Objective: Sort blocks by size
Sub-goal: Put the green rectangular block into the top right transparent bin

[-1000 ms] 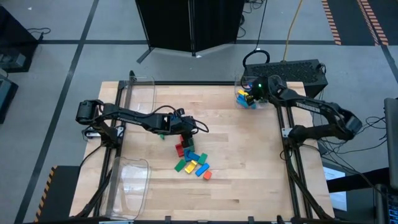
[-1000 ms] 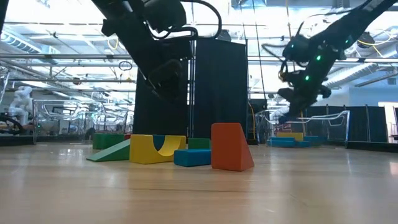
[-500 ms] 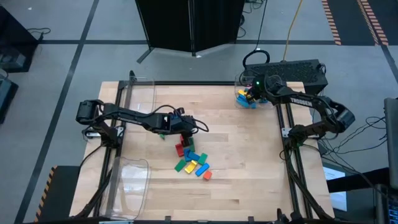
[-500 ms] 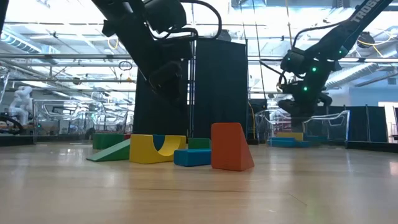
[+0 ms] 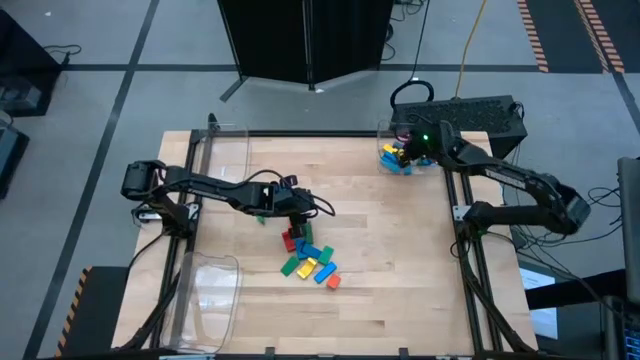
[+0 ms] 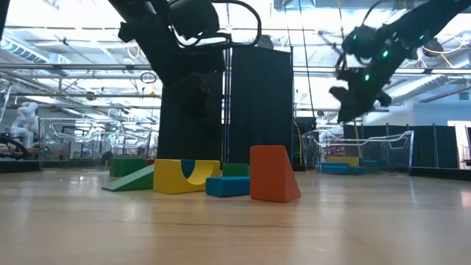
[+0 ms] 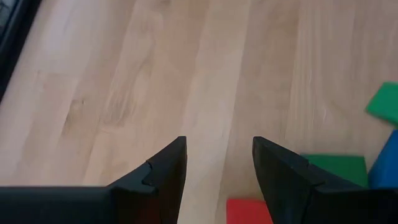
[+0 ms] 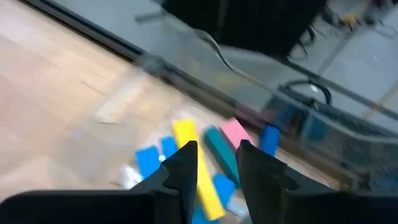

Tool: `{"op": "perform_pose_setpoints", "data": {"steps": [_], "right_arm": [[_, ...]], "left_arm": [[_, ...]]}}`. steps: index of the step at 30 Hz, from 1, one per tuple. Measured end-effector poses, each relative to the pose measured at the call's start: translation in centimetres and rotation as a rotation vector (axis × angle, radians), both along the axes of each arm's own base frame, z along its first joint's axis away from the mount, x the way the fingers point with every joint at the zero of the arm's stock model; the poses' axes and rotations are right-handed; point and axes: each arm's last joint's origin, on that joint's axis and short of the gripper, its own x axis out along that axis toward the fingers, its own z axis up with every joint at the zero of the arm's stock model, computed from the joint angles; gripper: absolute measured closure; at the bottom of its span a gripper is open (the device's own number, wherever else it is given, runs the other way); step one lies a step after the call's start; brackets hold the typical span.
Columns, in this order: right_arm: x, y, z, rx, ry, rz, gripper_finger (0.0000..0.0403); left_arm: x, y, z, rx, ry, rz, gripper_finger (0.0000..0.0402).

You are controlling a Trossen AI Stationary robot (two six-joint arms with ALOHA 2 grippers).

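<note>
A pile of coloured blocks [image 5: 308, 255] lies on the wooden table near its middle; in the low view it shows as an orange wedge [image 6: 272, 174], a yellow arched block [image 6: 184, 177] and a blue block [image 6: 227, 186]. My left gripper [image 5: 300, 212] hangs open and empty just beyond the pile's far side, over bare wood [image 7: 217, 146], with a red block [image 7: 249, 210] just past its fingertips. My right gripper [image 5: 408, 150] is open and empty [image 8: 217, 148] above a clear bin [image 5: 385, 132] at the far right corner. That bin holds yellow [image 8: 196, 171], pink [image 8: 235, 134] and blue blocks.
A clear bin [image 5: 225, 150] stands at the table's far left and another [image 5: 215, 290] at its near left. Green blocks [image 7: 339, 167] lie beside the red one. Bare wood spreads to the right of the pile and along the near edge.
My right gripper stayed over the far right bin. The pile of blocks has stayed where it was.
</note>
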Motion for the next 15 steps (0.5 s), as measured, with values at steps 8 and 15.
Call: {"op": "perform_pose_setpoints", "data": {"steps": [8, 15], "right_arm": [[-0.2, 4.4, 3.1, -0.056, -0.144, 0.126, 0.0318], [0.4, 7.9, 4.1, -0.02, -0.251, 0.257, 0.0321]], "left_arm": [[-0.6, -1.2, -0.1, -0.02, 0.055, -0.004, 0.0217], [-0.6, -2.5, -0.1, -0.107, 0.005, 0.098, 0.0217]]}}
